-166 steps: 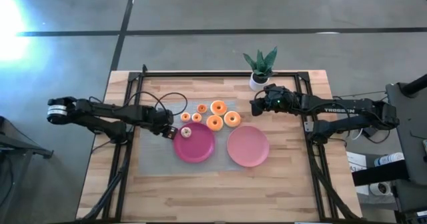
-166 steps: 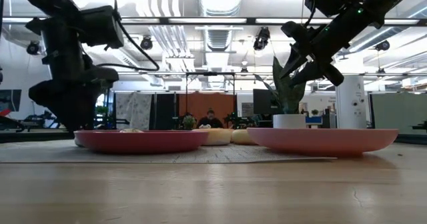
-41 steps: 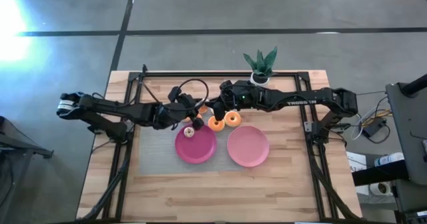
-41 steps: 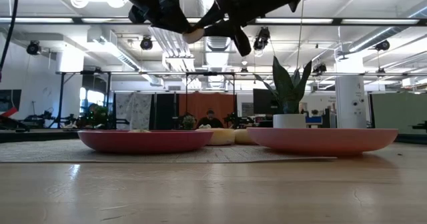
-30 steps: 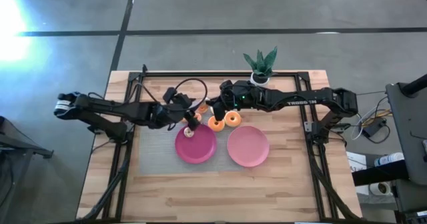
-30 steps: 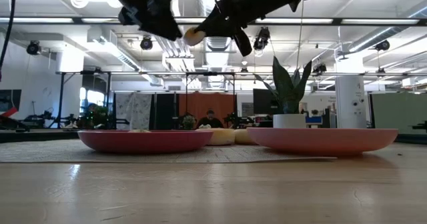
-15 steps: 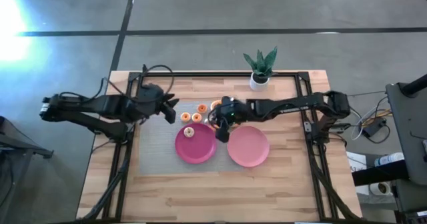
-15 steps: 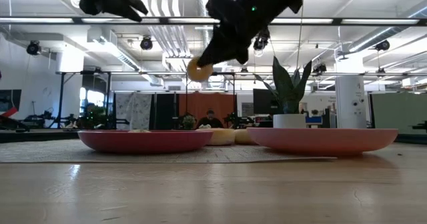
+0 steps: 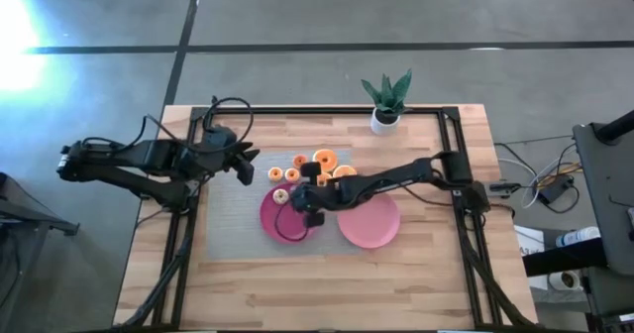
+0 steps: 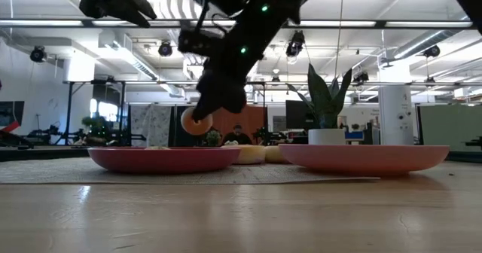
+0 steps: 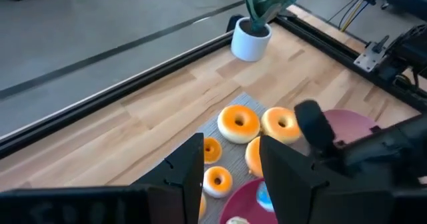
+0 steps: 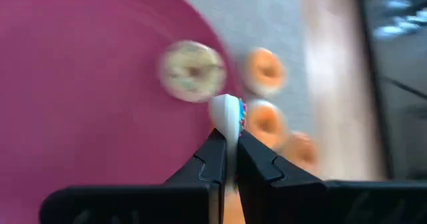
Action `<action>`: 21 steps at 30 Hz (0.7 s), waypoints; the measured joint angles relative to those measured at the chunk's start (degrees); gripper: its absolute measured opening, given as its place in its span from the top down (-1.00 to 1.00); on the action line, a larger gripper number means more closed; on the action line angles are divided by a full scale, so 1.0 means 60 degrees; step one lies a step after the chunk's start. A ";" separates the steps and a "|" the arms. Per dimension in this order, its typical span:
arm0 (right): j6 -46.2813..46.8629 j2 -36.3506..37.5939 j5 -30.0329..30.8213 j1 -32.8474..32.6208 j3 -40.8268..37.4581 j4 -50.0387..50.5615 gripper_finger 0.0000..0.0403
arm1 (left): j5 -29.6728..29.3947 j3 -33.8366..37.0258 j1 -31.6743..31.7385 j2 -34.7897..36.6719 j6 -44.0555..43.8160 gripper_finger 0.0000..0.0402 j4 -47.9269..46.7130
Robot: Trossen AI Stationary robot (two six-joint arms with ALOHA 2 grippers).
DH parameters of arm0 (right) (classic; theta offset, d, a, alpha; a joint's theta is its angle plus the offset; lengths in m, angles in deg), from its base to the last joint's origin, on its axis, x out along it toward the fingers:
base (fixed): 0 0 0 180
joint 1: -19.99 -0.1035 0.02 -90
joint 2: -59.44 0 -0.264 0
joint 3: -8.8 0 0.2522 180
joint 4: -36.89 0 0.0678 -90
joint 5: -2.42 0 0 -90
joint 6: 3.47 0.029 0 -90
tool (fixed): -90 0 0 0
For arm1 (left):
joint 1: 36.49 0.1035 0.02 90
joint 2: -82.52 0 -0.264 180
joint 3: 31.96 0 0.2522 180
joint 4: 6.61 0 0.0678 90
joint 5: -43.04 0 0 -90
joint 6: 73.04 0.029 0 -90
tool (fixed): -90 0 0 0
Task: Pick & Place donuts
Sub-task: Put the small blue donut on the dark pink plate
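**Lowering a donut onto the magenta plate**

We had the right gripper over the magenta plate, its fingers pinched narrow on a small donut held on edge. In the low view the donut hung above the plate's rim, not yet touching. A whitish-iced donut already lay near the plate's far edge; the other donuts sat on the grey mat beyond it. We judged it best to descend gently, keep beside the seated donut, and release only when low. The left gripper waited near the mat's far left corner, fingers apart and empty.
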 joint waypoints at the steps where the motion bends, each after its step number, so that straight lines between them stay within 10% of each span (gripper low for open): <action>1: -0.0056 -0.0140 0.0038 0.0020 0.0201 0.0099 0.94 | -0.0001 0.0000 -0.0020 0.0014 -0.0021 0.40 -0.0012; 21: 0.1944 -0.2254 -0.0725 -0.0084 0.3212 0.3674 0.92 | -0.0016 0.0000 -0.0391 0.0106 -0.0080 0.40 -0.0255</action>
